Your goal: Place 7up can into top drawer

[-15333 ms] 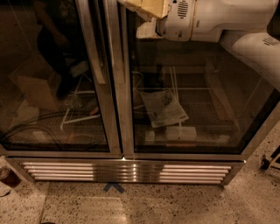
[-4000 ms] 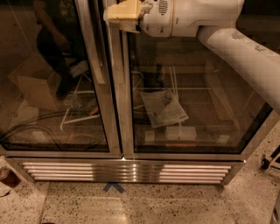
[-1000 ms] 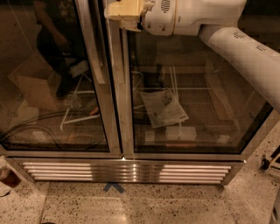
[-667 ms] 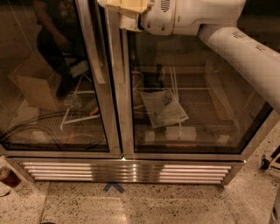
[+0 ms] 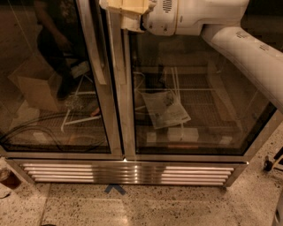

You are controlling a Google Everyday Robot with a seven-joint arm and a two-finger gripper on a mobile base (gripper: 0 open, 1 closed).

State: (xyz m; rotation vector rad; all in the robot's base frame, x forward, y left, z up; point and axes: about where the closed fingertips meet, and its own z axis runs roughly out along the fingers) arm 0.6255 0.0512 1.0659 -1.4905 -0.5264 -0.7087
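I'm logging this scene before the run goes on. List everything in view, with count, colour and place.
Cabinet: one, steel-framed with two glass doors, fills most of the view.
Vent grille: one, silver, along the cabinet's base.
Printed paper: one, whitish, lying inside behind the right door.
Wire rack: one, white, inside behind the left door.
Cables: a few, dark, low behind the left door.
Tape mark: one, blue, on the floor below the grille.
Floor: pale, speckled, foreground.
Arm: one, white, reaching from the right edge to top centre.
Claw: one, cream, at the top edge where the doors meet.
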